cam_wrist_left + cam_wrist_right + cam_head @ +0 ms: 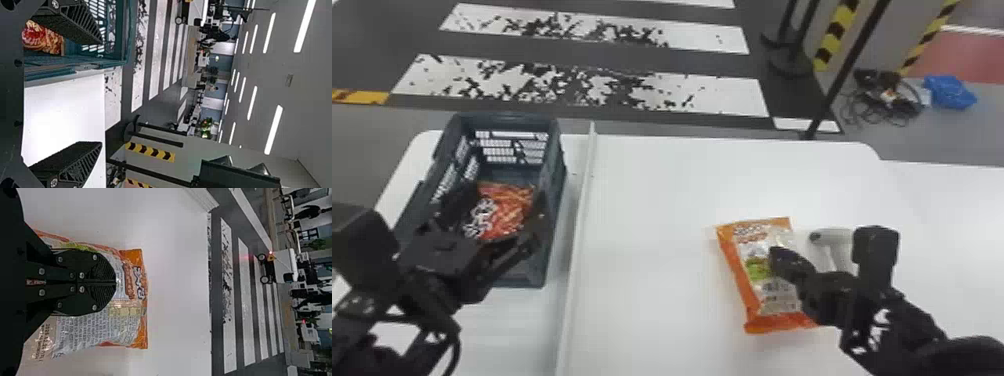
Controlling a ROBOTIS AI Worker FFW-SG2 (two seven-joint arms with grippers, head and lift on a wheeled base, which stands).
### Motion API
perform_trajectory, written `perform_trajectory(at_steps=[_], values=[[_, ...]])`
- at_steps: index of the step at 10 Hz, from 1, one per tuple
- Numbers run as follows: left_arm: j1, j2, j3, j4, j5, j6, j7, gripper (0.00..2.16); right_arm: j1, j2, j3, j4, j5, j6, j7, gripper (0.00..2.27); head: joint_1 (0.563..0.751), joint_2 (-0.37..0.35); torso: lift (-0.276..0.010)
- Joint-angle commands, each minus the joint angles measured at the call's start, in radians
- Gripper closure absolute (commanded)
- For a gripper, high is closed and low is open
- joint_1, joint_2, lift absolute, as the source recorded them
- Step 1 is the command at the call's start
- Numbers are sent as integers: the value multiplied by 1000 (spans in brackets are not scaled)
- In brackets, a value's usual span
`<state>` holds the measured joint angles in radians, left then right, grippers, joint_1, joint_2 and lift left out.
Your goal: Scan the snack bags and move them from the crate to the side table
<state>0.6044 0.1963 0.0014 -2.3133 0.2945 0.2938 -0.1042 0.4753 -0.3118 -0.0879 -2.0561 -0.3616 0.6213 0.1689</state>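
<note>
In the head view my left gripper (498,202) is at the crate (557,200), its fingers spread above a red-orange snack bag (507,207) inside. The left wrist view shows that open gripper (101,94), the bag (41,38) and the crate's rim (74,69). My right gripper (776,254), its fingers pressed together, is over an orange and silver snack bag (757,250) on the white table (652,225). In the right wrist view the shut gripper (115,282) overlaps this bag (135,325). Whether it touches the bag, I cannot tell.
A light-coloured handheld scanner (834,240) lies beside the orange bag, partly behind the right arm. A raised white strip (579,210) runs along the table to the right of the crate. A black pole (847,70) stands beyond the far edge.
</note>
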Motion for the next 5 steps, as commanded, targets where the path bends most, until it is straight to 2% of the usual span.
perform_trajectory(at_steps=[1, 3, 5], values=[[0, 0, 0, 0, 0, 0, 0, 83, 16, 2, -64, -13, -37, 4, 0, 2240, 695, -94, -87], [-2, -1, 0, 8, 2, -3, -5, 83, 28, 2, -127, 7, -49, 4, 14, 2240, 695, -138, -87], [-11, -1, -4, 15, 6, -6, -9, 83, 28, 0, -153, 33, -46, 4, 15, 2240, 695, -177, -87]])
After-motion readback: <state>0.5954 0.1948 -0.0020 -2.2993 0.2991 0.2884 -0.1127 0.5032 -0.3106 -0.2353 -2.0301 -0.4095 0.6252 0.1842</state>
